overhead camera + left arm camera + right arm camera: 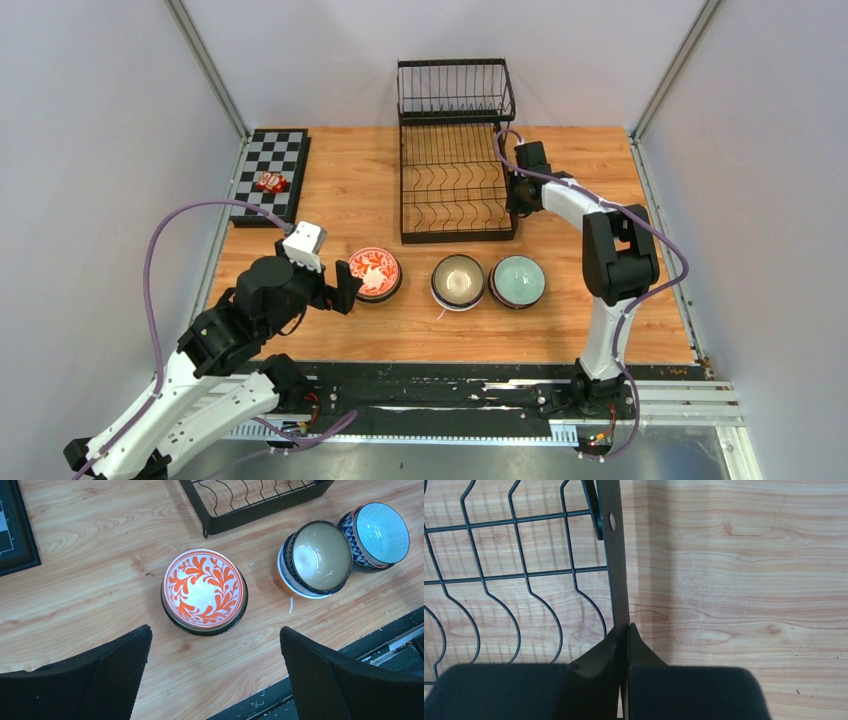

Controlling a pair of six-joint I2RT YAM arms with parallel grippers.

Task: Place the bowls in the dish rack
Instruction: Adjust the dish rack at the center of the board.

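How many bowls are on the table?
6: red floral bowl nested in a dark bowl left, cream bowl in an orange-white bowl centre, light-blue bowl in a blue-patterned bowl right. More may be nested.

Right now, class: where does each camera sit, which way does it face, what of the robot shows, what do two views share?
Top external: above, behind the bases, looking down on the table; left arm, right arm, left hand, right hand show.
Left wrist: looking down at the red floral bowl; its open fingers show.
Right wrist: looking down at the dish rack; its fingers shut on the rack's side bar.
Shared: both wrist views catch the rack.
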